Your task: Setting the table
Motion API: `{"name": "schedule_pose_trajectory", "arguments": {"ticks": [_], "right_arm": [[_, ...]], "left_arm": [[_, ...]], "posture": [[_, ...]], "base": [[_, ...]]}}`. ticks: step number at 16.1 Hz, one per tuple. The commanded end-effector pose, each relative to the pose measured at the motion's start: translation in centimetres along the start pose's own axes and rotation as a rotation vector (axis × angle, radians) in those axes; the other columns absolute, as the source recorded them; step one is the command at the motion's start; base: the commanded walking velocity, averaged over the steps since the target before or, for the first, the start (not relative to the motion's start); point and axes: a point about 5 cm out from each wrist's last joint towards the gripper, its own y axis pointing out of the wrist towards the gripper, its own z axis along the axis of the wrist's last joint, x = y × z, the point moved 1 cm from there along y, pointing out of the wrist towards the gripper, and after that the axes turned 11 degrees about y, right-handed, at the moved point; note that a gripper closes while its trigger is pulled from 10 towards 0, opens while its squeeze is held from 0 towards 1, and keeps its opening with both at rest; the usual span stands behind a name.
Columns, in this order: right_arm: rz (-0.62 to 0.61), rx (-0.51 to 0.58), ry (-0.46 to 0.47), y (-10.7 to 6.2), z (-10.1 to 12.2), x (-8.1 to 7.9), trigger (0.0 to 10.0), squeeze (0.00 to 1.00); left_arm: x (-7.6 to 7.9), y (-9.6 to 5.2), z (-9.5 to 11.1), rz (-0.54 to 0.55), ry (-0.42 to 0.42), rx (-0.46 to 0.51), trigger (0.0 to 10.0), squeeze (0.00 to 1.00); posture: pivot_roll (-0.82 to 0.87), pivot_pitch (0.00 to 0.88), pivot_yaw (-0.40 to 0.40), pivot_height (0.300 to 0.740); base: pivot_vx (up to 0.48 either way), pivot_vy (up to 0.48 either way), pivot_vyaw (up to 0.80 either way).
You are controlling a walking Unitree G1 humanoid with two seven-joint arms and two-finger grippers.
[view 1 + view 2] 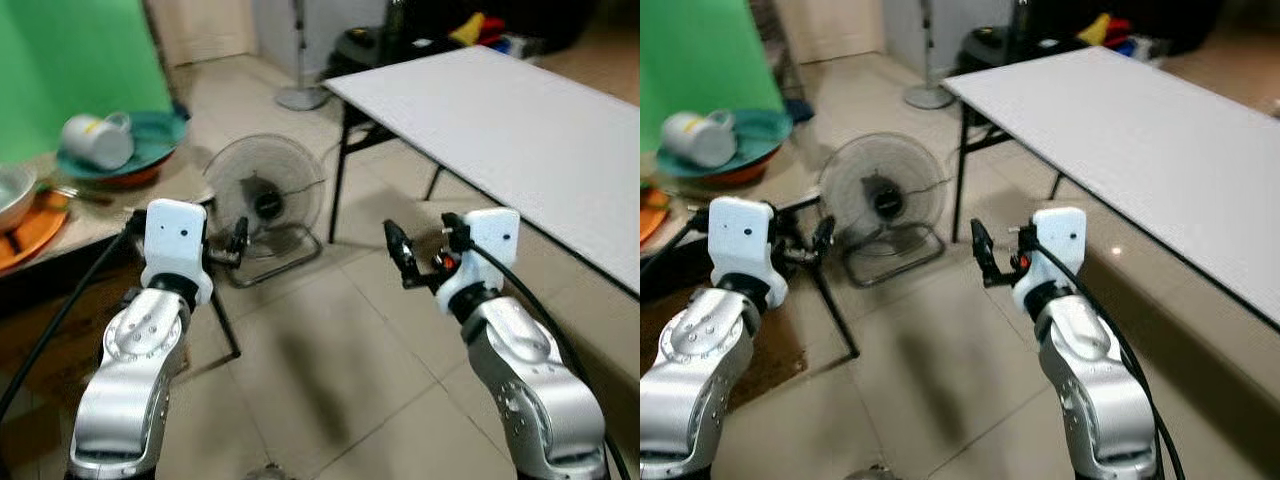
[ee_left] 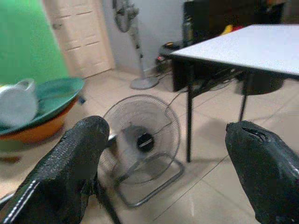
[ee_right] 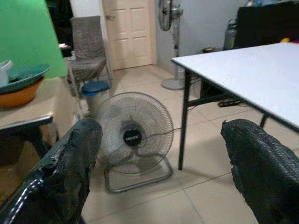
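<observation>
We hold left gripper [image 1: 238, 240] and right gripper [image 1: 402, 255] spread, empty, mid-frame | risk: knocking the mug [image 1: 97, 140] off stacked dishes [image 1: 150, 150] upper left when reaching.

White table [image 1: 520, 130] and floor fan [image 1: 265, 205] on tiles.
</observation>
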Motion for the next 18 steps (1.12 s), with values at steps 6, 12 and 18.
{"name": "schedule_pose_trajectory", "arguments": {"ticks": [6, 12, 18], "right_arm": [[0.056, 0.008, 0.002, 0.6, 0.1, -0.8, 10.0, 0.0], [0.08, 0.004, 0.009, 0.8, -0.1, -1.2, 10.0, 0.0], [0.102, 0.013, 0.0, 0.9, 0.2, -1.4, 10.0, 0.0]], "left_arm": [[-0.1, -0.1, 0.6, -0.006, 0.01, 0.02, 10.0, 0.0], [-0.4, -0.6, 0.6, 0.002, 0.028, 0.017, 10.0, 0.0], [-0.5, -0.8, 1.1, -0.006, 0.059, 0.035, 10.0, 0.0]], "posture": [[0.14, 0.0, 0.023, 0.74], [0.16, 0.0, 0.018, 0.74], [0.17, 0.0, 0.005, 0.74]], "base": [[0.413, 0.0, 0.8], [0.398, 0.0, 0.8], [0.383, 0.0, 0.57]]}}
